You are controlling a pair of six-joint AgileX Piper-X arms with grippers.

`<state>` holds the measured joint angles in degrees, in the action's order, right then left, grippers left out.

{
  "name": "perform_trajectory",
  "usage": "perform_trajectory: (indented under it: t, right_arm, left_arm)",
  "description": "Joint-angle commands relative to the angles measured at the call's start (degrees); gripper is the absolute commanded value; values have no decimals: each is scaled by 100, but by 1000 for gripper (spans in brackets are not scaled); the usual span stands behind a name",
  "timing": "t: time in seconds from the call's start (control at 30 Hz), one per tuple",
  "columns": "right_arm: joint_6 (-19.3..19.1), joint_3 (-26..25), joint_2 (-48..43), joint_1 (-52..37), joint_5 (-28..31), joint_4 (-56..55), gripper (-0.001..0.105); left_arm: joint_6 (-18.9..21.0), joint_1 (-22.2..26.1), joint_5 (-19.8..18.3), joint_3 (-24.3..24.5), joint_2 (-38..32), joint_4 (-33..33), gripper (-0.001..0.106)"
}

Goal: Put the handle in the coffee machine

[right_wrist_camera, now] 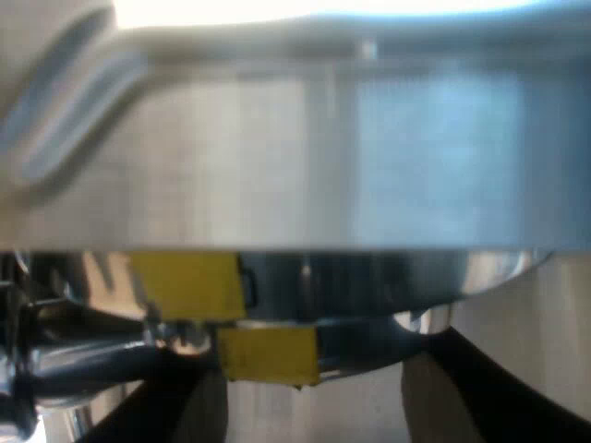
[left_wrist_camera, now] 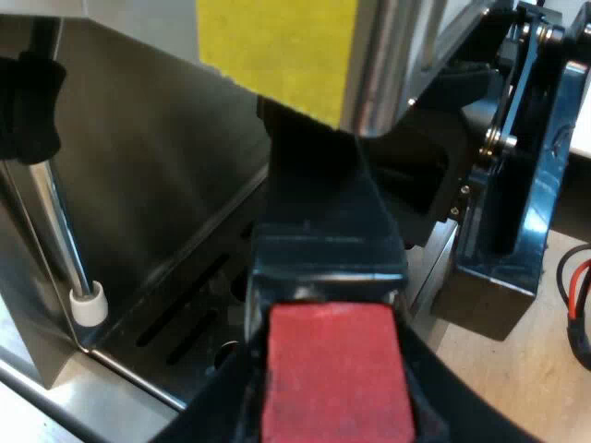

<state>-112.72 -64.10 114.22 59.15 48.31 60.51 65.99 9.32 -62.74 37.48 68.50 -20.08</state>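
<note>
Espresso machine (left_wrist_camera: 157, 185): brushed steel front, flat and matte w/ soft streaks. In the right wrist view the same steel (right_wrist_camera: 305, 157) stood v. close, w/ a polished curved band under it.

Drip tray (left_wrist_camera: 185, 323) at the machine's foot: dark sheet metal cut w/ long narrow slots.

Right arm's casing (left_wrist_camera: 517, 185): glossy blue-black, angular, w/ small bright screws, just beside the machine's front, over pale wood-grain table (left_wrist_camera: 499, 369).

Handle (left_wrist_camera: 323, 231): dark, squared, smooth, widening toward its near end, which was a dull red rectangular block (left_wrist_camera: 332, 369). Its far end ran into shadow under the machine's steel head. Couldn't tell if it was seated there.

Left gripper (left_wrist_camera: 337, 406): black fingers (left_wrist_camera: 231, 415) lay close against both sides of the handle at the red block, pinching it.

Right gripper (right_wrist_camera: 314, 406): two black curved fingers (right_wrist_camera: 489, 388) spread wide apart w/ nothing btwn them, near the machine's polished band.

Yellow sticker (left_wrist_camera: 277, 55): flat, matte, slightly grainy, on the head above the handle's far end. In the right wrist view it showed as a yellow patch (right_wrist_camera: 185, 281) w/ a second one just below.

Steam wand (left_wrist_camera: 60, 221): thin chrome tube, slanting, w/ a small white ribbed tip (left_wrist_camera: 90, 305) near the tray. A black rounded knob (left_wrist_camera: 28, 106) sat by its upper part.
</note>
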Motion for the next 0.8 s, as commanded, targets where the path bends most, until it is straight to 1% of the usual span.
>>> perform_trajectory:
  t: [0.03,0.57,0.6,0.63,0.67,0.7,0.77,0.8]
  right_arm:
    - [-109,-50,-98,-29,-61,420,45]
    - [-109,-58,-98,-29,-61,530,45]
    - [-109,-58,-98,-29,-61,530,45]
    - [-109,-58,-98,-29,-61,530,45]
    - [-109,-58,-98,-29,-61,545,45]
    - [-109,-58,-98,-29,-61,645,45]
    - [-109,-58,-98,-29,-61,718,45]
    - [-109,-58,-98,-29,-61,767,45]
  left_arm:
    - [236,-27,-1040,234,-181,714,0]
    - [216,-27,-840,234,-181,714,0]
    - [216,-27,-822,234,-181,714,2]
    - [216,-27,-813,234,-181,714,7]
    - [216,-27,-813,234,-181,714,7]
    - [216,-27,-815,234,-181,714,18]
    - [231,-27,-815,234,-181,682,34]
    - [231,-27,-815,234,-181,657,44]
